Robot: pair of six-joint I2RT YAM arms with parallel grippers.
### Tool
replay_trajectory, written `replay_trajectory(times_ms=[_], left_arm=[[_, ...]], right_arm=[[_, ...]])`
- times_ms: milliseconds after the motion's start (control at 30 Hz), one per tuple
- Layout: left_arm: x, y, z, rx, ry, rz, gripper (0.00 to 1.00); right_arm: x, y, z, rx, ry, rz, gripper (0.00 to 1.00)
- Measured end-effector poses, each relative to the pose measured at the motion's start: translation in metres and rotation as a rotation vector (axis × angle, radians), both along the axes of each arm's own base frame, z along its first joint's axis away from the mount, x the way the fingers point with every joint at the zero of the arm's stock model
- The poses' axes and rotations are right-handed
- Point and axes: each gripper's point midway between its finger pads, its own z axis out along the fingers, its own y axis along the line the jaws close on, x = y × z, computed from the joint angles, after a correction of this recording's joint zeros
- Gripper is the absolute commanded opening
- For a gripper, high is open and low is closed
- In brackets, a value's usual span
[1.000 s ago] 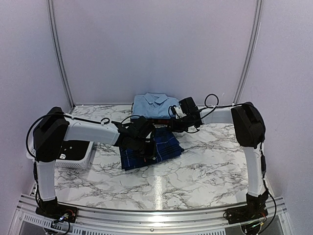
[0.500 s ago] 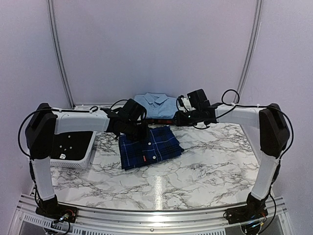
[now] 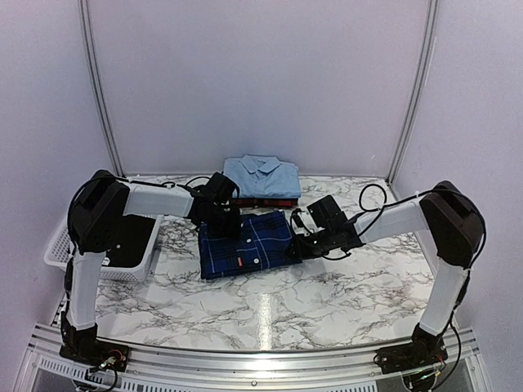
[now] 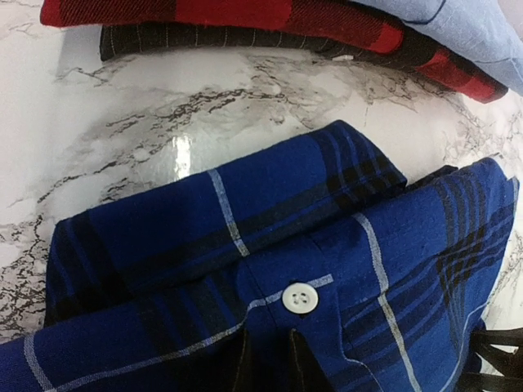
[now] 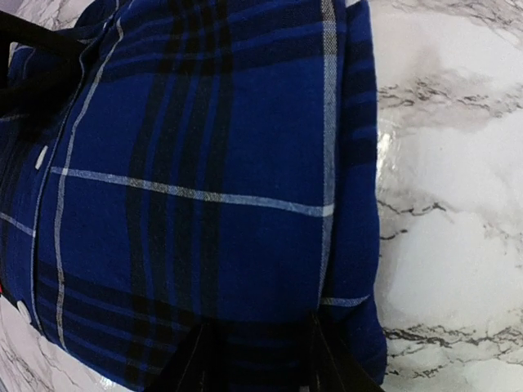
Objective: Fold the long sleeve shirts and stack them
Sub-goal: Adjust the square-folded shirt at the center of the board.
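The navy plaid shirt (image 3: 245,245) lies folded in the middle of the table, its white button (image 4: 300,298) showing in the left wrist view. My left gripper (image 3: 226,220) (image 4: 270,363) is at the shirt's back left by the collar, slightly open over the placket cloth. My right gripper (image 3: 299,245) (image 5: 261,363) sits low at the shirt's right edge, open, with its fingers (image 5: 192,363) spread astride the folded edge. Behind it, the folded light blue shirt (image 3: 261,174) rests on the red-and-black plaid shirt (image 3: 274,201) (image 4: 245,16).
A white slotted basket (image 3: 57,242) stands at the left edge of the marble table (image 3: 327,294), partly under my left arm. Walls and upright rails close in the back and the sides.
My right gripper has opened and come down from near the stacked shirts to the navy shirt's right edge. My left arm has lowered toward the collar, still slightly open.
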Motion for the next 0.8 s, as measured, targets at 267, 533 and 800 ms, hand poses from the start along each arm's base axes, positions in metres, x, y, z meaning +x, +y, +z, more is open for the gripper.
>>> replay_trajectory(times_ms=[267, 533, 800], left_arm=[[-0.002, -0.006, 0.009, -0.023, -0.007, -0.044, 0.25], [-0.033, 0.028, 0.072, -0.037, -0.089, -0.004, 0.36], [-0.077, 0.068, 0.063, -0.016, -0.046, 0.044, 0.45]], right_arm=[[-0.037, -0.016, -0.002, 0.025, 0.021, -0.016, 0.37], [-0.046, -0.029, 0.031, 0.018, -0.013, -0.045, 0.41], [0.012, 0.033, 0.094, 0.013, -0.211, 0.015, 0.63]])
